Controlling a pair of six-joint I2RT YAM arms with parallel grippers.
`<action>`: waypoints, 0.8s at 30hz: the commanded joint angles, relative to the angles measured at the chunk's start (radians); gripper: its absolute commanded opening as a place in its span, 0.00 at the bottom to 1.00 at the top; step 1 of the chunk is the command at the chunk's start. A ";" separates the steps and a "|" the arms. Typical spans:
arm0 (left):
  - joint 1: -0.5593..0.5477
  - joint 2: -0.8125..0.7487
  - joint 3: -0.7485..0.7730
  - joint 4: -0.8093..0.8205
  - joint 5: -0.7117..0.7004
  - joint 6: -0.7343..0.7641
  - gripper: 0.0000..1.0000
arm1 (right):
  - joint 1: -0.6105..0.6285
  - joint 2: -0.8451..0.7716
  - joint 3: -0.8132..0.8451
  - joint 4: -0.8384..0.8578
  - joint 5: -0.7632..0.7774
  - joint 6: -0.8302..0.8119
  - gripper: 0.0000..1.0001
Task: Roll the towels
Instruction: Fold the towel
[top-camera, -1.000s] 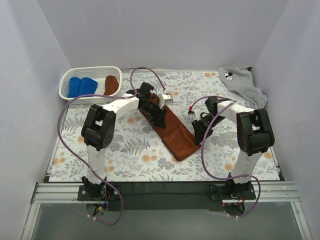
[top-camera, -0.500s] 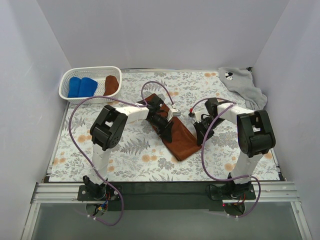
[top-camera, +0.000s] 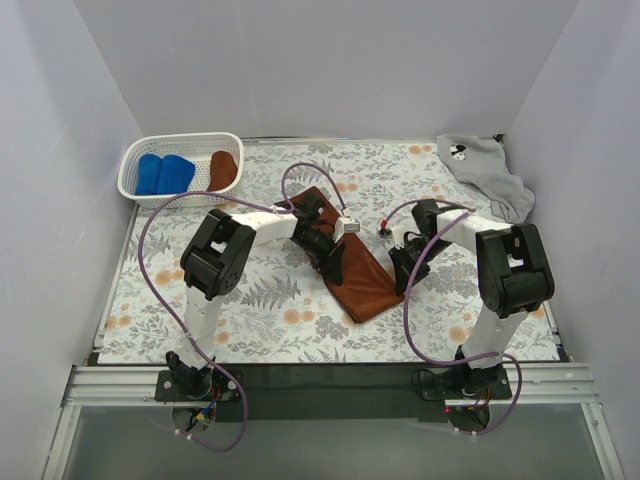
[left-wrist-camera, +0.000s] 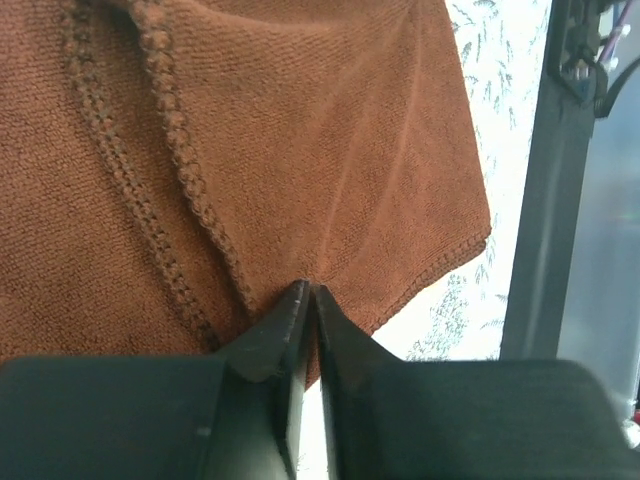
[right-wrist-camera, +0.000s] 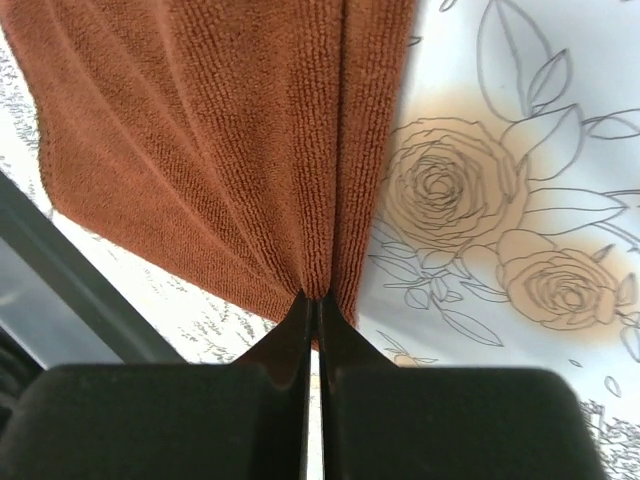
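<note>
Table (top-camera: 250, 320), floral cover, is carrying everything.

Rust-brown towel (top-camera: 362, 290) is lying mid-table between the two arms. Its long axis is running from far-left to near-right, and the near-right end's right corner is pinched in the right gripper.

White basket (top-camera: 180, 138) is sitting at the far-left corner. It is holding blue rolls (top-camera: 165, 173) and one brown roll (top-camera: 223, 170).

Grey towel (top-camera: 480, 165) is lying crumpled and unrolled at the far-right corner.

Left gripper (top-camera: 336, 268) is sitting on the brown towel's left long edge. Its wrist view is showing the fingers (left-wrist-camera: 290, 320) pressed together on a pinch of cloth.

Right gripper (top-camera: 401, 270) is sitting at the opposite, right long edge. Its fingers (right-wrist-camera: 330, 330) are likewise clamped on a gathered fold.

Judgement: both arms are about equally near and are flanking the strip across its width. The cloth is stretching away from the left fingers toward the near-right end, so any roll will need to be travelling along that diagonal axis.
</note>
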 joint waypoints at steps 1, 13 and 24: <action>0.020 -0.019 0.027 -0.039 -0.043 0.078 0.11 | 0.002 0.013 -0.037 -0.061 -0.039 -0.020 0.01; 0.140 -0.117 0.098 -0.077 -0.059 0.102 0.20 | 0.094 0.129 -0.018 -0.091 -0.434 -0.070 0.15; 0.187 0.054 0.250 -0.128 -0.159 0.110 0.20 | 0.038 0.014 -0.009 -0.062 -0.290 -0.008 0.28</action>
